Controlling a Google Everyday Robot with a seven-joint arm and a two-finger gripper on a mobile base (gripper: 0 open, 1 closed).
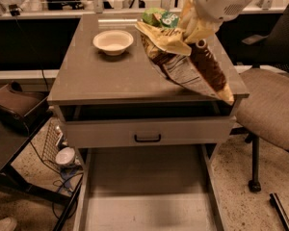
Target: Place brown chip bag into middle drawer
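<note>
Gripper (196,29) at top right, clamped on the brown chip bag (192,69), which hangs just below it, tilted over the cabinet top. Far beneath, the middle drawer (144,191) stands open. A white bowl (113,41) sits to the gripper's left.

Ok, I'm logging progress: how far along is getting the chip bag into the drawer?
Done: the drawer is open and the gripper is shut on the chip bag. In hand: the bag hangs in the air above the table. Left: carry it down and release it in the drawer.
</note>
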